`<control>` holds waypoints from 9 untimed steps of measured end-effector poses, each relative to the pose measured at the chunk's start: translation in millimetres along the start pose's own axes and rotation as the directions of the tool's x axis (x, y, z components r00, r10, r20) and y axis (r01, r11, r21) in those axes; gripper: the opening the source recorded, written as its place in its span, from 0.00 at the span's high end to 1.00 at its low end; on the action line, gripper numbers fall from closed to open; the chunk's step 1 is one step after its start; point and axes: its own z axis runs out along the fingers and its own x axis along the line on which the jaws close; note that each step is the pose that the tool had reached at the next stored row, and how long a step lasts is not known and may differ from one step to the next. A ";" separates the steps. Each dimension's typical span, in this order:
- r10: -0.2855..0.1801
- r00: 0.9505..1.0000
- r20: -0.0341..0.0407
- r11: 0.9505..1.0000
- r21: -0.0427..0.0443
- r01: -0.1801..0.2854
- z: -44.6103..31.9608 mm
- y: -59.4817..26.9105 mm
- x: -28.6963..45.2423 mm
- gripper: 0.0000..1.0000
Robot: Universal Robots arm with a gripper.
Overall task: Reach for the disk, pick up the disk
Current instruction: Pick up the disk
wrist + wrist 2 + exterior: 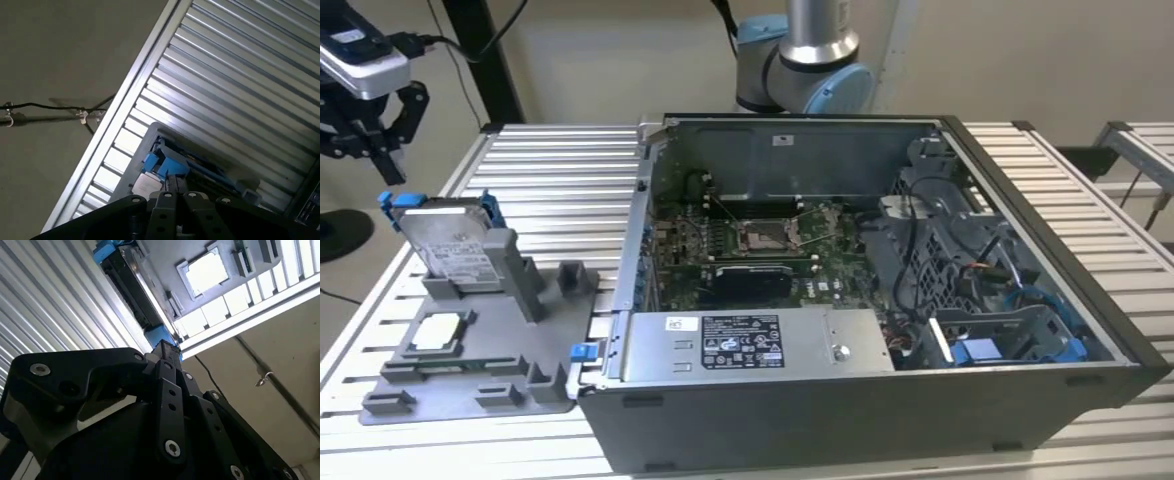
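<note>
Disk [454,248] stands on edge in a grey holder [480,385] on the worktop [547,170], at the exterior view's left. It leans back, label face toward the camera, blue-cornered top edge running across the frame; long axis unclear. Gripper [363,155] hangs above it at upper left, apart, fingers closed and empty.

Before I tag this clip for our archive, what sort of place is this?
Likely a robotics lab bench: an opened computer case on a slatted metal table, the disk propped in a grey fixture, a robot arm behind.
</note>
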 end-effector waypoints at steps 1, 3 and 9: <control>-0.011 1.000 0.000 1.000 0.000 0.011 0.0 0.0 0.0 1.00; -0.035 0.999 -0.001 0.999 0.000 0.035 0.1 0.1 0.1 1.00; -0.113 0.994 -0.004 0.994 0.000 0.113 0.1 0.1 0.2 1.00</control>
